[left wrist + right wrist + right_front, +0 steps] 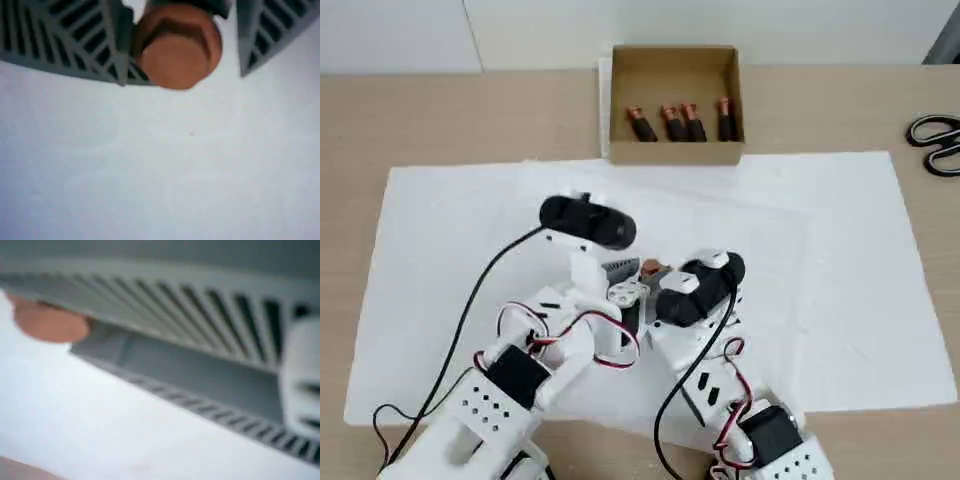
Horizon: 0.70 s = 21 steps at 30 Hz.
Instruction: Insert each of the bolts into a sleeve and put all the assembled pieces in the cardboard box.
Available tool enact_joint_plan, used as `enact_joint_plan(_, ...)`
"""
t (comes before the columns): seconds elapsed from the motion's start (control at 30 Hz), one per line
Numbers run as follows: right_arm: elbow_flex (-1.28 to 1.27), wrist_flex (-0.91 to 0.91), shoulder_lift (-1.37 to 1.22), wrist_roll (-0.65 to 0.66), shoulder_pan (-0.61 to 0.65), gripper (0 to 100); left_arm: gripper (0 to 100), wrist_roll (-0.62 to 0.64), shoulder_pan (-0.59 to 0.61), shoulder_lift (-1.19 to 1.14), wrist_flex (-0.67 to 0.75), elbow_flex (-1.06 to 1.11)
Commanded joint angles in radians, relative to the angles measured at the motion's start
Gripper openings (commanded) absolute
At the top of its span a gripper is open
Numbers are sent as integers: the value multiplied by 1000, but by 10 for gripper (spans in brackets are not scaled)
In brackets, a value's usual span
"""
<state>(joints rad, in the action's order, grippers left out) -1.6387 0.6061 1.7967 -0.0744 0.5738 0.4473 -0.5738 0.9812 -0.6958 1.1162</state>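
Note:
An orange bolt (650,267) is held just above the white sheet mid-table, where the two arms meet. In the left wrist view its round head (177,45) sits between my left gripper's (182,77) grey ribbed fingers (65,40), with a dark sleeve end (187,6) behind it. One finger touches the head and the other stands a sliver off. My right gripper (670,278) is close against the same spot, hidden under its black camera. The right wrist view shows the bolt's orange end (47,322) beside a grey ribbed gripper part (200,315).
The cardboard box (673,60) stands at the back centre and holds several assembled bolt-and-sleeve pieces (680,123). Black scissors (938,142) lie at the far right edge. A white sheet (820,260) covers the work area, with free room to either side of the arms.

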Motion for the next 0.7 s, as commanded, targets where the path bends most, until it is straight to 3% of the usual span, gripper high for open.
enact_joint_plan(0.0, 14, -25, 16, -11, -2, 4, 145, 0, -6, 12, -43, -77)
enact_joint_plan(0.17, 14, -25, 16, -11, -2, 4, 145, -2, 2, 12, -58, -116)
enact_joint_plan(0.5, -18, -53, 16, -11, -1, 4, 145, -2, 140, 12, -80, -280)
enact_joint_plan(0.67, -9, -50, 16, -6, -45, 4, 145, -2, 324, 12, -173, -300)
